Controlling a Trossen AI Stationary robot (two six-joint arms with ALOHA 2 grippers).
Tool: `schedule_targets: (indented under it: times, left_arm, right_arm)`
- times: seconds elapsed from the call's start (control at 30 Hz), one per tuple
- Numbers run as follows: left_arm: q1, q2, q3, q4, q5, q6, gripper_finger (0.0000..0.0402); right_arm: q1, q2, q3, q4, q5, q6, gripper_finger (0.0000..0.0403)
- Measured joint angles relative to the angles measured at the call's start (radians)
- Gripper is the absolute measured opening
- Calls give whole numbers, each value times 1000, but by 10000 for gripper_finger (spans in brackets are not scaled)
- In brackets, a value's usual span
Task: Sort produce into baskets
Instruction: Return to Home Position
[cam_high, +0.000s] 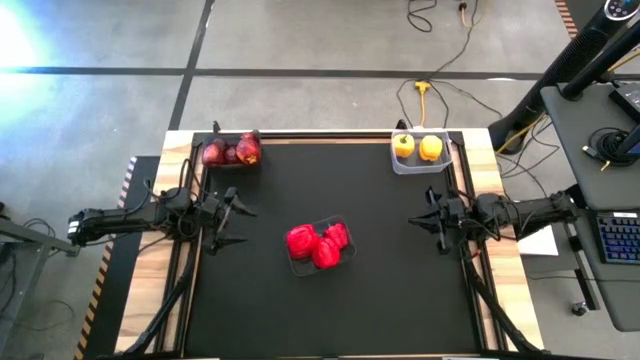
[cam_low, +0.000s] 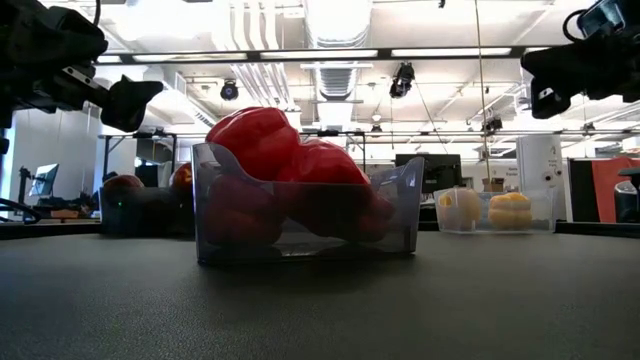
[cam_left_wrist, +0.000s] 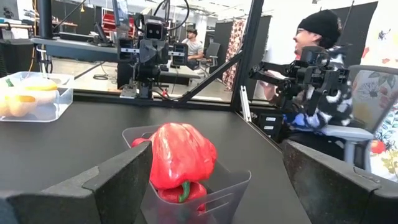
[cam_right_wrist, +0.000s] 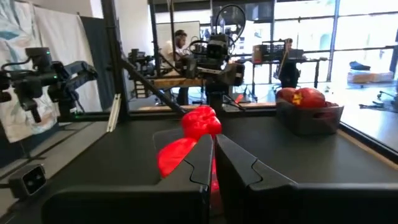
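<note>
The red peppers (cam_high: 318, 245) lie heaped in a clear tub (cam_low: 403, 205) in the middle of the bench (cam_high: 330, 320). The long axis of this tub runs roughly from one arm toward the other, a little slanted. The dark apples (cam_high: 230, 153) sit in a dark tub (cam_high: 232, 165) at the back left corner, and the yellow peppers (cam_high: 417, 147) sit in another clear tub (cam_high: 420, 168) at the back right corner. I see no produce outside the tubs, so I judge the sorting finished.

The left tool (cam_high: 240, 224) hangs at the left side, level with the middle tub. Its fingers are spread wide and hold nothing. It points at the red peppers and is the nearer one to them. The right tool (cam_right_wrist: 211, 140) hangs at the right side with its fingers almost together, empty and touching no tub. To go home, I think each arm only needs to draw away from the middle.
</note>
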Motion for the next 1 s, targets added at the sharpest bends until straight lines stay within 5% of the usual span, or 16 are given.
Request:
schedule_targets:
  times: [0.3,1.0]
  left_arm:
    - [0,1,0,0,0,0,341]
    - [0,1,0,-1,0,0,341]
  right_arm:
    - [122,0,1,0,-1,0,11]
    - [67,0,1,-1,0,0,11]
